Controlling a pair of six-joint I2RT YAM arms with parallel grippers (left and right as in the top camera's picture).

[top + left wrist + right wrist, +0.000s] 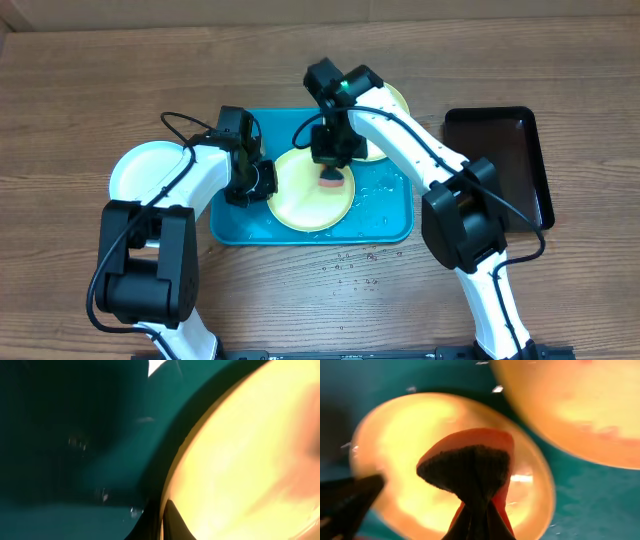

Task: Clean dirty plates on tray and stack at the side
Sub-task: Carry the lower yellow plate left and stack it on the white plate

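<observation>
A pale yellow-green plate (300, 195) lies in the turquoise tray (390, 225). My left gripper (262, 182) is shut on this plate's left rim; in the left wrist view the rim (167, 485) runs between my dark fingers (167, 520). My right gripper (330, 155) is shut on an orange sponge with a dark scouring face (330, 181), held over the plate's back right. The right wrist view shows the sponge (470, 460) over the plate (405, 440). A second yellow-green plate (392, 100) sits at the tray's back right, also in the right wrist view (580, 405). A whitish-blue plate (140, 170) lies on the table, left of the tray.
A glossy black tray (500, 160) stands to the right of the turquoise tray. Water droplets (352, 265) dot the wooden table in front of the tray, and the tray's right floor is wet. The left finger shows at the lower left of the right wrist view (345, 500).
</observation>
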